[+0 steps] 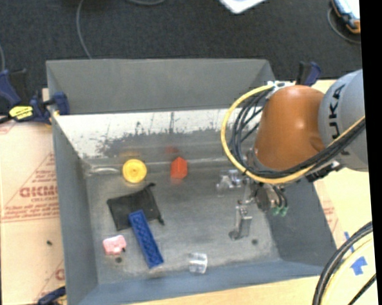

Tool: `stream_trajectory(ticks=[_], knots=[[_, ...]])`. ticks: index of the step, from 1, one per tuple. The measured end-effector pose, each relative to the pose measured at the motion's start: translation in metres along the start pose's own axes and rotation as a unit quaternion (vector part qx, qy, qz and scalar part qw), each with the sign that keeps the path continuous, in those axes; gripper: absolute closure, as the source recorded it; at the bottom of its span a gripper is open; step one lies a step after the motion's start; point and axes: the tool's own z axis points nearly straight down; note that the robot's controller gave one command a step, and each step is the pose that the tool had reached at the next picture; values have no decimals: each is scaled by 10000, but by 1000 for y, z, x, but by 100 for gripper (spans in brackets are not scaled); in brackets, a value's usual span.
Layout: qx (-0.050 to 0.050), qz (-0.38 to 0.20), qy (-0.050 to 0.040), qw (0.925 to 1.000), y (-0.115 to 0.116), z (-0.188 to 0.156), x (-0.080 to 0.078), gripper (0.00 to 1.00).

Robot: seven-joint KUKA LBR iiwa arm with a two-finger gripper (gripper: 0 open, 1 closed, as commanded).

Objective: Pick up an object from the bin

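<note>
Nearest the lens: the arm's orange wrist cover (286,133), ringed with yellow and black cables, at the right of the frame.

Below it the pincer (235,207) hangs over the right-hand part of the grey bin (176,120). It is released: its two metal fingers (242,221) stand apart, with only bare bin floor between them. Nothing is gripped.

Closest loose thing: a small clear plastic piece (198,263), low in the frame near the bin's front wall, down and to the left of the pincer. It is apart from the pincer, not touching it.

Further left:
- A long blue studded brick (146,238) lies flat, slanting from upper left to lower right.
- Its upper end is touching or overlapping a flat black piece (126,207); which one cannot be told.
- A small pink block (114,245) sits just left of the brick, in the lower left of the bin floor.

Upper part of the floor, against the back wall:
- A yellow round disc (135,171).
- A small orange-red piece (178,169) to its right, near it but not touching.
- Both are well apart from the pincer, up and to its left.
</note>
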Motion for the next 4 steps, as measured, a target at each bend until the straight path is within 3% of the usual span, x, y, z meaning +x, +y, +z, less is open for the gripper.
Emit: stream_trajectory(ticks=[1, 2, 3, 4], knots=[[3, -3, -43, 10000, 0, -4, -2, 0], [-3, 360, -30, 9993, -5, 75, -37, 0], [-7, 133, -86, 9999, 46, 49, -69, 0], [-7, 566, -49, 9984, 49, 80, -36, 0]])
